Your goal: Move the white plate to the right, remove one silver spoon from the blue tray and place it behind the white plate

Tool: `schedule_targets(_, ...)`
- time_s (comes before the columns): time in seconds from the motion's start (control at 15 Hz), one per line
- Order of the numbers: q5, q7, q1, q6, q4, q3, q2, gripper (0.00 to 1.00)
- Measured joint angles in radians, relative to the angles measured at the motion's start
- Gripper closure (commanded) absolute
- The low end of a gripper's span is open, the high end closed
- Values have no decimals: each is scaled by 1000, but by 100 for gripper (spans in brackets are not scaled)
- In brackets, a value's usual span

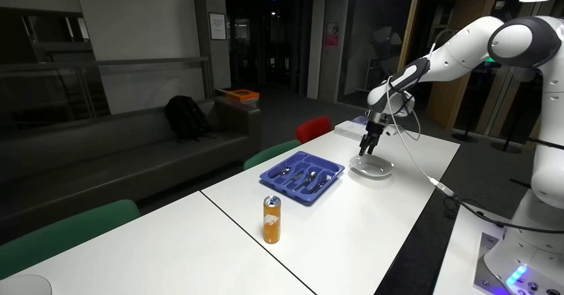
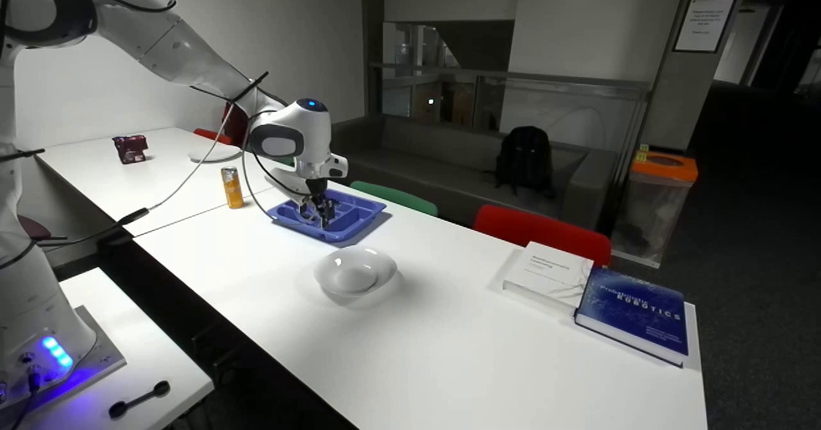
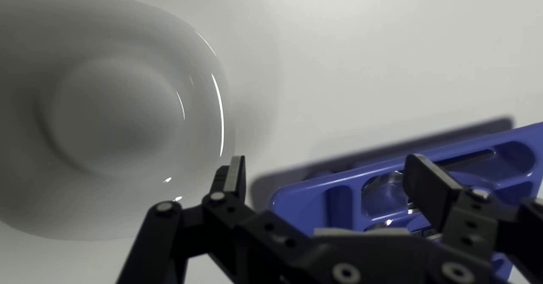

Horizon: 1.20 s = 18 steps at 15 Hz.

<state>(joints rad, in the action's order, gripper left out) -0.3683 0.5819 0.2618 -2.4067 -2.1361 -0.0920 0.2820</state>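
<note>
Hovering the gripper with its jaws spread wide and nothing in their grip, I have the white plate close on one side of them in the wrist view and the blue tray under their other side. Plate and tray sit apart on the table, a gap that I judge leaves me room to bring a jaw down outside the plate's rim without fouling the tray. Off toward the tray side of the jaws, a silver spoon lies along its compartment, which probably means turning the gripper for a pinch across the handle
</note>
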Motion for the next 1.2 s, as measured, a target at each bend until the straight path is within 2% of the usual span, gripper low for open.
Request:
schedule_targets(0.47,0,0,4,0,0,0,8,0)
schedule_targets(0.6,-50,0,5,-3,2,14,15,0)
schedule_targets(0.73,-132,1,1,-24,9,56,29,0)
schedule_targets(1.0,-135,-47,-64,-107,45,144,99,0)
schedule_targets(1.2,-26,-142,-135,-126,99,162,160,0)
